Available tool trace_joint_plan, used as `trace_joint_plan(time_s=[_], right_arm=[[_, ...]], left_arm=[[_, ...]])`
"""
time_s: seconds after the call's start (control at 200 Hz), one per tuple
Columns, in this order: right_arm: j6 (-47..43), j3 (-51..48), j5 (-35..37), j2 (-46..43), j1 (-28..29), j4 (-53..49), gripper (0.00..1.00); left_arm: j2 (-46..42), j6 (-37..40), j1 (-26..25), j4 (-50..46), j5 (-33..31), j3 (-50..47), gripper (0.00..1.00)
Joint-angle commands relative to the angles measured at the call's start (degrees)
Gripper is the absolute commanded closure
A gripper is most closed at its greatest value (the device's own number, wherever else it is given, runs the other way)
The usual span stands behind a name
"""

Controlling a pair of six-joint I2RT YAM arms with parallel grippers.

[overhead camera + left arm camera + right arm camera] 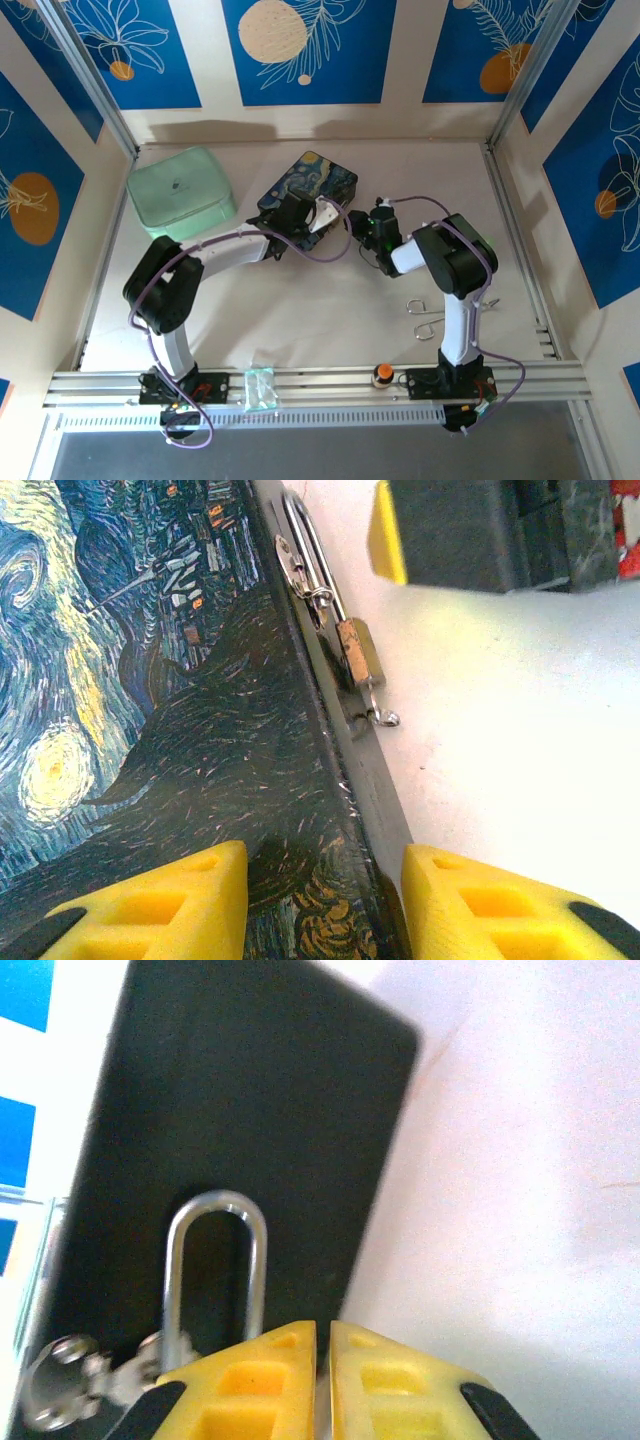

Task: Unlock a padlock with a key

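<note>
1. The padlock [360,658] hangs from the hasp [297,568] on the side wall of the starry-night tin [150,680]. It is straight ahead of the left claw [322,865], beyond its fingertips. The brass body lies close along the tin's wall, with the pale desk [520,740] on its other side.
2. The left claw is half-wide. One yellow finger is over the tin's lid and the other is outside the wall, so the tin's edge runs between them. I cannot tell whether the pads press on the tin.
3. The right claw [322,1332] is narrow, with only a slit between the pads. The shackle [215,1250] rises just beyond its tips, to one side of the slit. The lock's body is hidden behind the fingers, so I cannot tell whether anything is pinched.
4. A tiny silvery piece, most likely the key [384,717], sticks out of the end of the body nearest the left claw.
5. Handling, as I judge it:
   - The padlock is light, rigid and smooth, and it swings freely on the hasp, so it will dodge a push. Steady it by the body's flat faces.
   - The key is thin and slippery. Take it across the flat of its head with the pads square, and turn gently so it neither slips nor bends.
   - The tin looks light and likely to slide unless braced.
6. No writing can be read. The tin carries a swirling night-sky painting. The mint case [180,195], well apart from both claws, has a dark mark too small to make out.
</note>
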Motion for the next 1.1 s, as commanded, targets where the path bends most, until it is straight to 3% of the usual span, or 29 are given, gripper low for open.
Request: trace_joint_plan(time_s=[0.0, 0.13, 0.27, 0.61, 1.096], right_arm=[[3.9, -2.7, -5.1, 2.3, -0.2, 9.7, 0.89], [2.5, -2.9, -5.8, 1.5, -1.2, 6.0, 0.84], [1.1, 0.4, -13.6, 2.1, -2.7, 4.0, 0.68], [0.8, 5.4, -16.7, 7.5, -4.5, 3.2, 0.69], [-1.2, 8.4, -20.1, 13.0, -5.4, 12.4, 0.66]], left_arm=[[1.7, -1.3, -0.1, -8.6, 1.2, -2.6, 0.57], [1.2, -1.3, -0.1, -8.0, 1.0, -3.1, 0.58], [1.1, -1.2, -0.2, -8.7, 1.1, -2.4, 0.58], [1.5, -1.0, -0.2, -9.4, 1.0, -1.8, 0.58], [1.8, -0.8, -0.2, -9.5, 0.5, -1.3, 0.58]])
